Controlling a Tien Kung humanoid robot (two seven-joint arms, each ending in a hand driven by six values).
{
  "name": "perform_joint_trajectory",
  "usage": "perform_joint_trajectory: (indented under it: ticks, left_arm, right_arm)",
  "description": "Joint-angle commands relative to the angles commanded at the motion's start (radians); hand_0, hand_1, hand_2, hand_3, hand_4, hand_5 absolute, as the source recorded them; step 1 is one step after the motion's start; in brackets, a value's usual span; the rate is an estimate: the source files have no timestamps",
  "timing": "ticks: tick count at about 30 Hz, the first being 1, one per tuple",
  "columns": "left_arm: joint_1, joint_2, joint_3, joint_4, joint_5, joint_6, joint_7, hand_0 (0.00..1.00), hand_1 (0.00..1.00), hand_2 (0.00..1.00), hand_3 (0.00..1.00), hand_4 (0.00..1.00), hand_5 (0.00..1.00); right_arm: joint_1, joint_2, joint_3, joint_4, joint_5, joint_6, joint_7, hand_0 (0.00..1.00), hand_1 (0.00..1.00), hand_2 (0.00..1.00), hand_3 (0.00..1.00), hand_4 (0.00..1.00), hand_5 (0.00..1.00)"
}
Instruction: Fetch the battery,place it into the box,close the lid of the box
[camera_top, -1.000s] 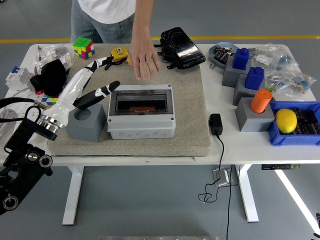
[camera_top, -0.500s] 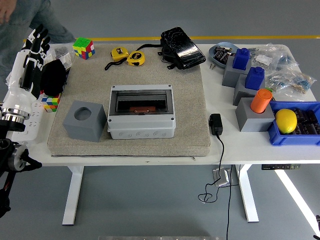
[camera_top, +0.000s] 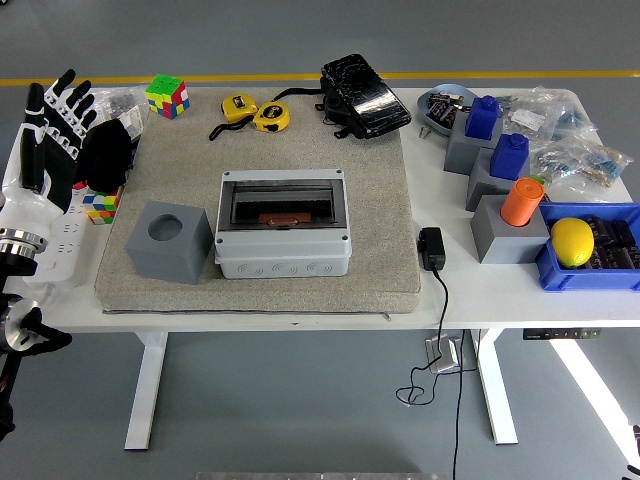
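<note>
The grey box (camera_top: 285, 223) stands in the middle of the beige mat (camera_top: 380, 230). Its dark tinted lid lies down over the top. Through the lid shows a reddish-brown battery (camera_top: 283, 217) inside the box. My left hand (camera_top: 52, 118) is raised at the far left edge of the table, well away from the box, with its fingers spread and nothing in them. My right hand just shows at the bottom right corner of the picture. No person is in view.
A grey cube (camera_top: 170, 240) with a round hole sits just left of the box. On the back part of the mat lie a Rubik's cube (camera_top: 167, 96), yellow tape measures (camera_top: 255, 112) and a black pouch (camera_top: 363, 95). Grey blocks, an orange cup (camera_top: 522, 200) and a lemon (camera_top: 572, 241) crowd the right. A black adapter (camera_top: 431, 248) lies by the mat.
My left hand has pulled back from over the grey cube to the table's far left and opened. The person's hand left the mat and the person is gone.
</note>
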Motion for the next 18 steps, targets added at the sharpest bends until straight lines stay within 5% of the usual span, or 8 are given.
perform_joint_trajectory:
  ticks: [18]
  left_arm:
    - [0.013, 0.004, 0.043, -0.012, 0.008, 0.018, 0.010, 0.907, 0.919, 0.893, 0.902, 0.998, 0.998]
  right_arm:
    - [-0.006, -0.003, -0.009, 0.000, -0.004, -0.003, -0.010, 0.822, 0.806, 0.769, 0.790, 0.998, 0.998]
